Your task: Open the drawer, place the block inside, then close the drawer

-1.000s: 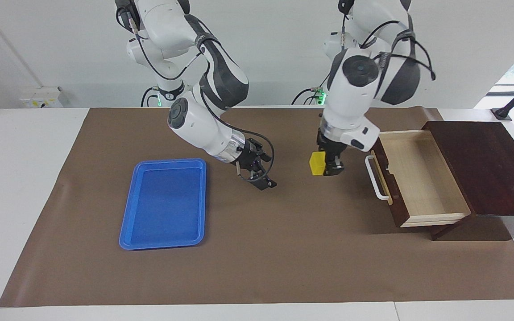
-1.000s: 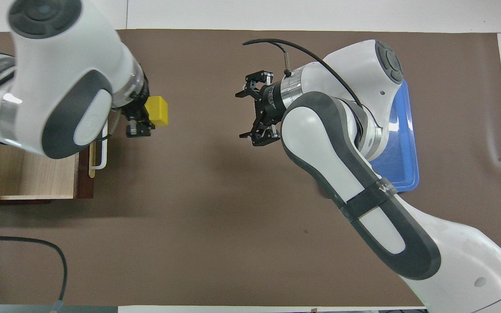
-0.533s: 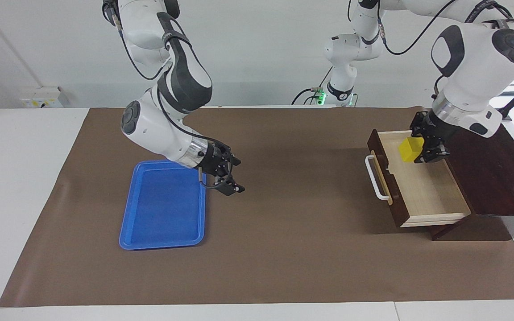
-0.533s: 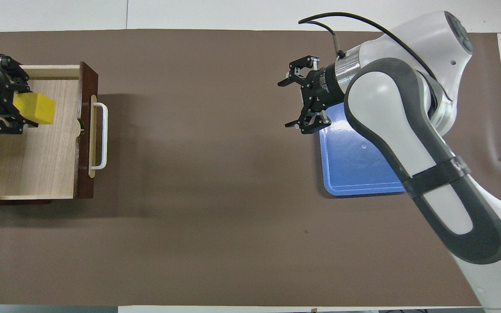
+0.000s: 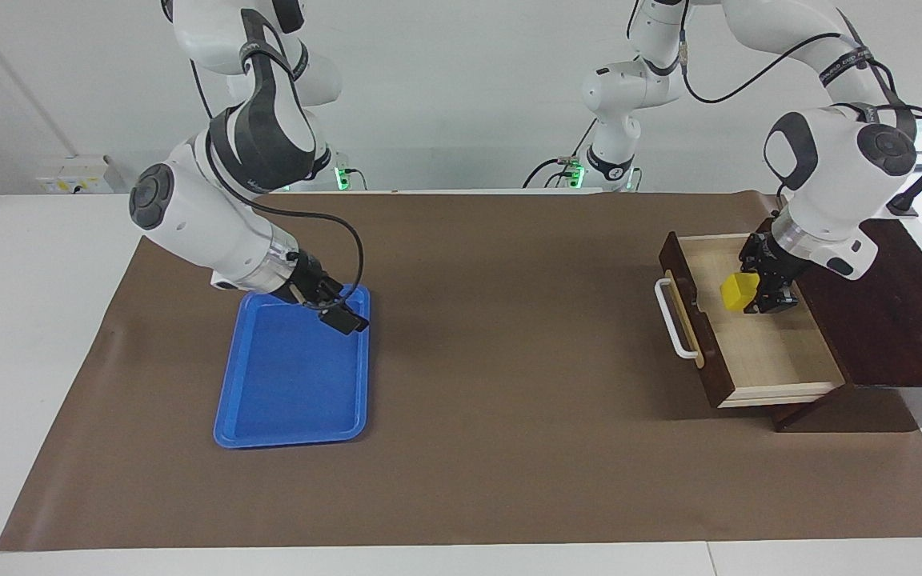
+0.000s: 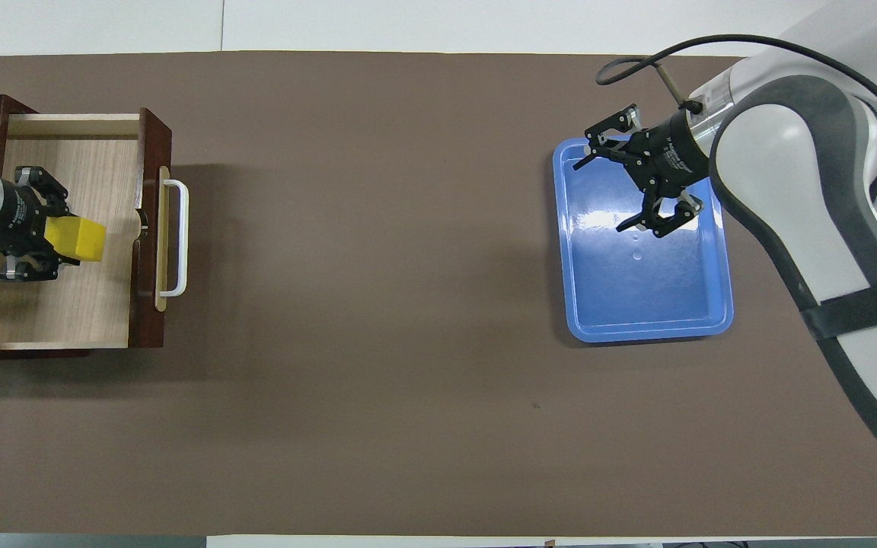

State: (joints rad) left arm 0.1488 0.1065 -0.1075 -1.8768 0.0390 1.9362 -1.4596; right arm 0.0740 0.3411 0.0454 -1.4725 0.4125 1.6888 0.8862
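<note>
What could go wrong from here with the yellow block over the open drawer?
1. The left gripper holds the block above the drawer's floor; released from here it may bounce or tumble.
2. The gripper sits close to the drawer's inner end, by the box; lowering further could clip the wood.
3. The handle stands pulled out; closing before the gripper clears could trap it.
The right gripper is moving, open, over the blue tray.

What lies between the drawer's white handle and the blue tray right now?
Nothing but bare brown mat: the overhead view shows an empty stretch from the drawer handle to the blue tray, and the facing view agrees.
</note>
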